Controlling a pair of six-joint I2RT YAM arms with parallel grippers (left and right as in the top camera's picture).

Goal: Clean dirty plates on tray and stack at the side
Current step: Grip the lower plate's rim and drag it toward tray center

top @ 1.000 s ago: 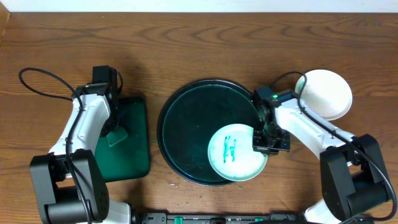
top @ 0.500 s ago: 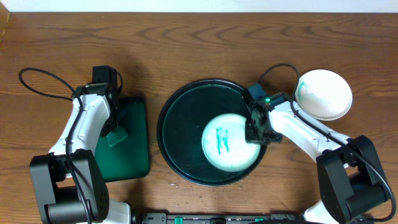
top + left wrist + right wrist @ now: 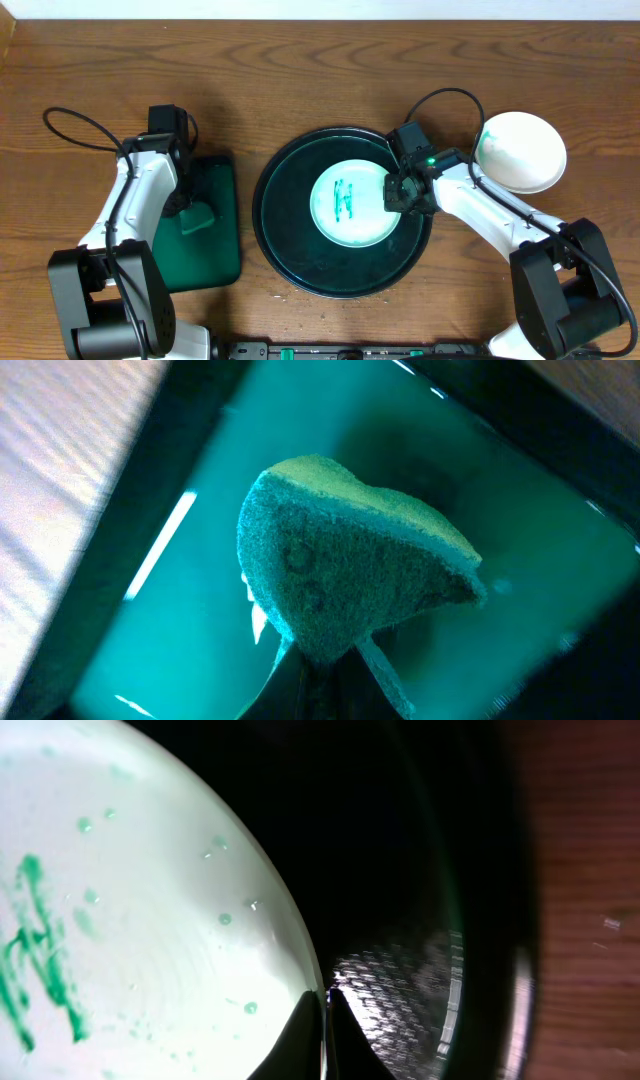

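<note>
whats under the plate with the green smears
The dark round tray lies under the plate, whose rim the right hand grips. The tray floor directly beneath is covered, so anything there cannot be seen.

White plate with green smears flat in a round dark tray, white plate near it, wedge-shaped green sponge

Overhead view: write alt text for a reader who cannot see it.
The right gripper pinches the rim of a green-smeared dirty plate in a round dark tray at the middle of a wooden table. The left gripper holds a green sponge over a green basin; a second plate, white, lies beyond the tray on the right arm's side.
</note>
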